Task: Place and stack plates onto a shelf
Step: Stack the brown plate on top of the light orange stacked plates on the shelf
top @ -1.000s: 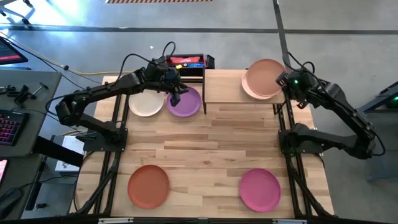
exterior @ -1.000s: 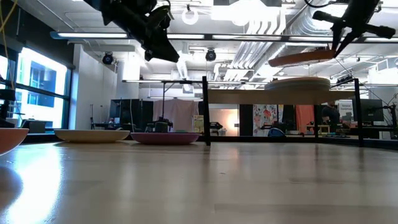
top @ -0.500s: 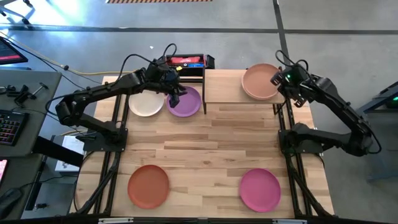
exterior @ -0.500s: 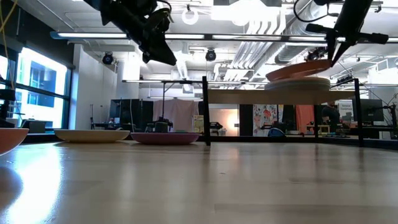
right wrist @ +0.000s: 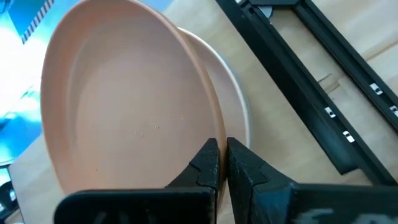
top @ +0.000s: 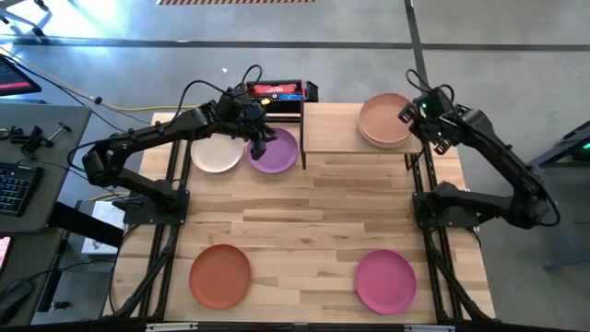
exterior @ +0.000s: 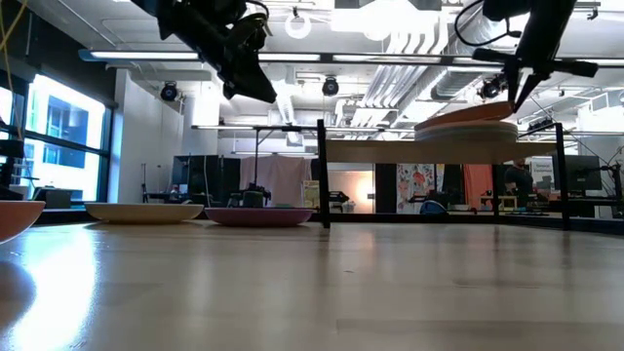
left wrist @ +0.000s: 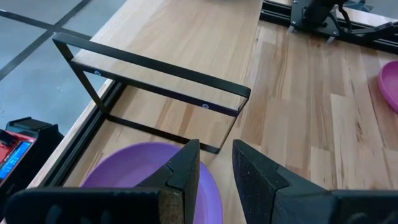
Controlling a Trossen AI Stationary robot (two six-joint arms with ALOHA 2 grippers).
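The shelf, a light-wood board on black legs, stands at the table's far middle. A paler plate lies on its right end. On that plate rests the tan plate, with my right gripper shut on its right rim. My left gripper hangs open above the purple plate, which lies flat on the table beside the cream plate, left of the shelf. The left wrist view shows its fingers apart, with nothing between them. My right gripper pinches the tan plate's rim between its two fingers, on the side toward the table's right edge. The fingers slant down from the right. The plate lies almost flat on the paler plate, with its held side a little raised.
A rust orange plate and a magenta plate lie near the table's front edge. A red and black box sits behind the shelf's left end. The shelf's left half and the table's middle are bare wood.
My right gripper has sunk and gone toward the table's left with the tan plate. The plate hung tilted above the paler plate; now it has come down onto it, almost level.
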